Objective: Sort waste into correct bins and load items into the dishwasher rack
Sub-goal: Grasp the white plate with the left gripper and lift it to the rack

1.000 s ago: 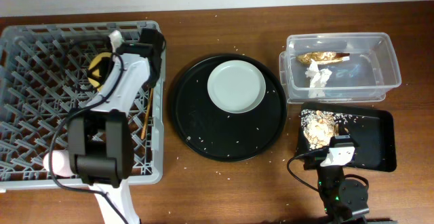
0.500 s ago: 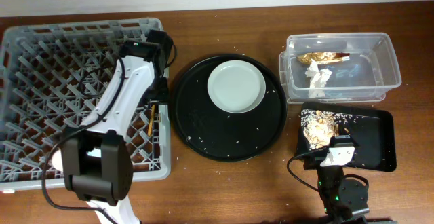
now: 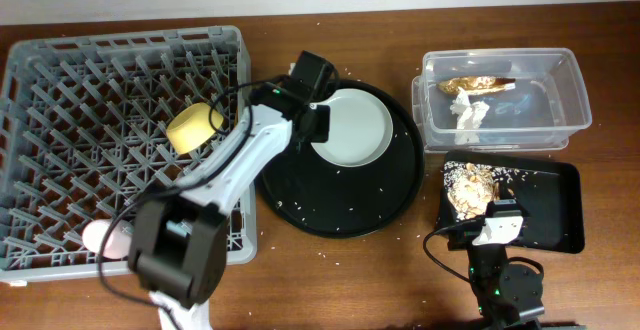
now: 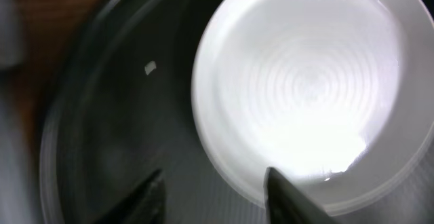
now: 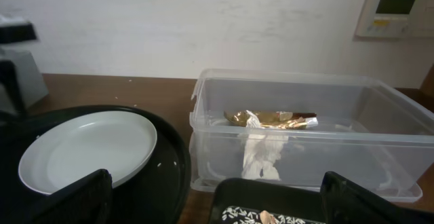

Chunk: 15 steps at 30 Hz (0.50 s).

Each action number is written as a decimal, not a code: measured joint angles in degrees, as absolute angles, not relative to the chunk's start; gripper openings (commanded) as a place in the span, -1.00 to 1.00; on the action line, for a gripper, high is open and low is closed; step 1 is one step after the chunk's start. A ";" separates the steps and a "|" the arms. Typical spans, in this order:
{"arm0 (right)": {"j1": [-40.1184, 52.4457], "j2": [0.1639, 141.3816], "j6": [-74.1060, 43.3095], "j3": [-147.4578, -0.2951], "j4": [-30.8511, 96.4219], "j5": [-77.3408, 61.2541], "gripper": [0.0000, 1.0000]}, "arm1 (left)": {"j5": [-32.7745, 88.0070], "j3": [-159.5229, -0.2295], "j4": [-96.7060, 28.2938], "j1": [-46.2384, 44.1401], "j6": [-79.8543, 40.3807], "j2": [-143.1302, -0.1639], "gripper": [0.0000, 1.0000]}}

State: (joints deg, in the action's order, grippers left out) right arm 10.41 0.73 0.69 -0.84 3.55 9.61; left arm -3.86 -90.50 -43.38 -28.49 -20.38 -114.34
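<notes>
The grey dishwasher rack point(image 3: 60, 90) fills the left. It holds the yellow bowl point(image 3: 193, 128) and the pink cup point(image 3: 100, 237). The pale plate point(image 3: 352, 130) lies on the large round black tray point(image 3: 340, 205). My left gripper point(image 3: 318, 120) hovers open and empty over the plate's left rim. In the left wrist view its fingers point(image 4: 213, 200) straddle the edge of the plate point(image 4: 312, 81). The clear tub point(image 3: 560, 90) holds the white napkin point(image 3: 468, 113) and gold wrapper point(image 3: 475, 83). The shallow black tray point(image 3: 550, 205) holds food scraps point(image 3: 470, 185). My right gripper point(image 5: 217, 203) is open and empty. The chopsticks and blue cup are not visible.
In the right wrist view the plate point(image 5: 88, 146) is at the left, and the clear tub point(image 5: 380, 115) with the napkin point(image 5: 261, 149) is straight ahead. A pale wall stands behind. Crumbs dot the round tray and the wooden table point(image 3: 330, 270).
My left arm swung right, from over the rack to the plate on the round tray. The yellow bowl now shows uncovered in the rack. The right arm has not moved.
</notes>
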 measured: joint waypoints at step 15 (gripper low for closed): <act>10.41 0.78 0.71 -0.84 3.53 9.61 0.97 | -12.43 -92.68 -54.89 -11.35 -18.04 -92.88 -1.00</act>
State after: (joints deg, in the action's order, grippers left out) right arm 10.41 0.78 0.71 -0.84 3.53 9.61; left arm -12.43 -92.68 -54.89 -11.35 -18.04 -92.88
